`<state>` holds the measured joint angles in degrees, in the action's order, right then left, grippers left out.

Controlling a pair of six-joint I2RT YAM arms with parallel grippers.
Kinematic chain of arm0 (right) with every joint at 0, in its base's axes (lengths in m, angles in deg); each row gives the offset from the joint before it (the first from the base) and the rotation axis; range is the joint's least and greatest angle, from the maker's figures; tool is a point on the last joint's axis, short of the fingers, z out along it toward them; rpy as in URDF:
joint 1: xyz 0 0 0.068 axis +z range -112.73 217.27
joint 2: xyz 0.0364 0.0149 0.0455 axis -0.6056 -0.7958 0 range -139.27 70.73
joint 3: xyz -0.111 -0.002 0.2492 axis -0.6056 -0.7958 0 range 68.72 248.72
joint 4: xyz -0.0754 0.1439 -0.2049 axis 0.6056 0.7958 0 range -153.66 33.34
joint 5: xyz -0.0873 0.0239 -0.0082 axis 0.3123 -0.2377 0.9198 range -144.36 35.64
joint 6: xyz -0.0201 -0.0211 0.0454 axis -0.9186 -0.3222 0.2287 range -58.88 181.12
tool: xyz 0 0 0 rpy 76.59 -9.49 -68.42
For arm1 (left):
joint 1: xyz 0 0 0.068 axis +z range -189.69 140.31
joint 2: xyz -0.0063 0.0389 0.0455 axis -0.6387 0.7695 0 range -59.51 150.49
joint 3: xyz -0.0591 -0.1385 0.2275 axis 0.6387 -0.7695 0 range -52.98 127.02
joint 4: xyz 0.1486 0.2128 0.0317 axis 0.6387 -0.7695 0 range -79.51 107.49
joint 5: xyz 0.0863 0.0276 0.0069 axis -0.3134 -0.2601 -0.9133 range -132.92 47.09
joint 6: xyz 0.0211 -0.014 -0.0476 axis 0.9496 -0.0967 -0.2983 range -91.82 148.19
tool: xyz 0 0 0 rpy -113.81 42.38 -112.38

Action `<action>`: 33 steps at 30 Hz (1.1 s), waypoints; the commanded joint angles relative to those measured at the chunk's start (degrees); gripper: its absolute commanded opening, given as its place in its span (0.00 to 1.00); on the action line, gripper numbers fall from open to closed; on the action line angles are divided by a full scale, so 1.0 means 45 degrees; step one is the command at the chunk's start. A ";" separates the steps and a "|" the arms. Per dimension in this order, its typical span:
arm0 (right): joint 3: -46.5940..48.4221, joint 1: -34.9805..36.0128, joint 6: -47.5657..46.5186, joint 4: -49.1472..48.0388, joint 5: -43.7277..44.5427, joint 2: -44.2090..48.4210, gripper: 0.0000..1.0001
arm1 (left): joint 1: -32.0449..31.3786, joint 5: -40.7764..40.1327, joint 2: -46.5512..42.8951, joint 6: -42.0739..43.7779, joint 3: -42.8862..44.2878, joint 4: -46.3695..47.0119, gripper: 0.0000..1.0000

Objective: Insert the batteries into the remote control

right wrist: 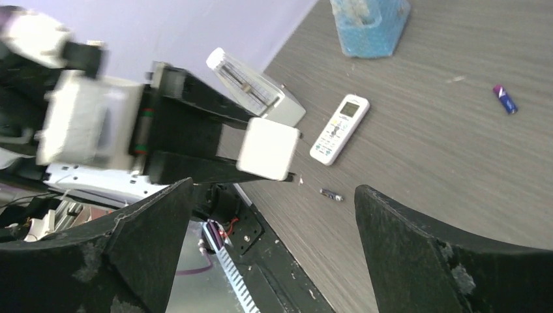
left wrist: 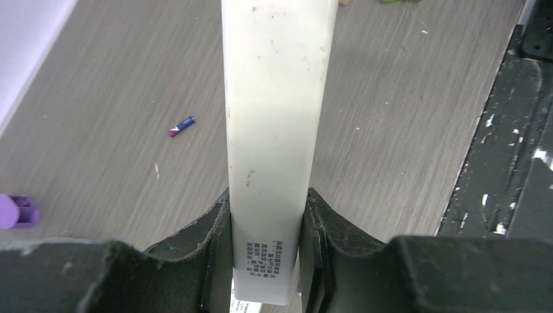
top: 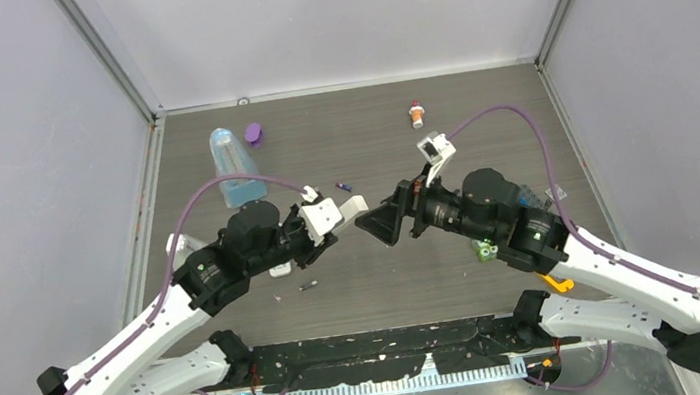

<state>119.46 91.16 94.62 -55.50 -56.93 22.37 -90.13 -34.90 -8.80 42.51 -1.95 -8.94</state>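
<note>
The remote control (right wrist: 339, 129) lies face up on the grey wood-grain table (top: 490, 140), a dark battery (right wrist: 331, 194) just beside it; it looks light, stiff and smooth, best pinched across its long edges. The left end effector (left wrist: 267, 203) is clamped on a plain white bar (left wrist: 274, 98), while the right end effector (right wrist: 272, 190) gapes wide and empty. Pale walls (top: 324, 19) hem the table.

Left claw (left wrist: 269, 195) clamps a white bar (left wrist: 277, 98); right claw (right wrist: 272, 189) gapes wide.

Grey wood-grain table (top: 369, 135), remote control (right wrist: 339, 128), purple battery (right wrist: 504, 99), dark battery (right wrist: 331, 194)
</note>
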 commanded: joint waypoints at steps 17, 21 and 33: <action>0.1243 -0.0032 0.1557 -0.0122 -0.0030 -0.2080 0.87 | -0.0130 -0.0278 -0.0490 0.1628 -0.0132 -0.0055 0.00; 0.1291 -0.0041 0.1364 -0.0268 -0.0822 -0.2081 0.88 | -0.0140 -0.0465 -0.0295 0.1699 -0.0073 -0.0272 0.00; 0.2107 -0.0051 0.0499 0.0187 -0.1041 -0.2785 0.89 | -0.0141 0.0092 -0.0352 0.1914 0.0117 -0.0826 0.00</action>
<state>125.58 90.99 98.47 -52.74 -61.35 10.57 -90.48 -36.17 -9.28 49.88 -2.32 -12.92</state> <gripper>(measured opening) 0.897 0.345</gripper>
